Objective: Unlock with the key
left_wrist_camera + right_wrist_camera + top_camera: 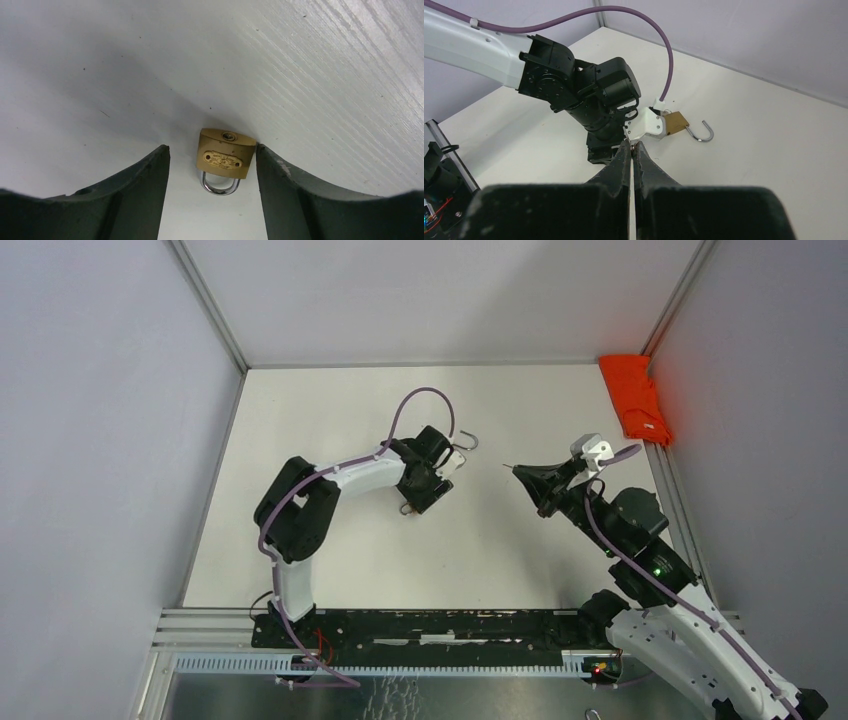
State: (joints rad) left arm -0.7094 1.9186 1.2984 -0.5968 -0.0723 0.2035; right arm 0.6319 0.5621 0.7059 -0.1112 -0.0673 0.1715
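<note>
A small brass padlock (222,159) with its shackle closed lies on the white table between my left gripper's (211,148) open fingers. The right finger (280,185) touches its side, and the left finger stands apart from it. In the top view only its shackle (407,508) shows beside the left gripper (418,498). My right gripper (631,144) is shut on a thin key (508,468), whose tip sticks out toward the left arm. It hovers right of the left gripper, apart from it. Most of the key is hidden between the fingers.
A second brass padlock (675,123) with an open shackle (466,442) lies just behind the left wrist. A red cloth (635,398) sits at the table's far right corner. Grey walls enclose the table on three sides.
</note>
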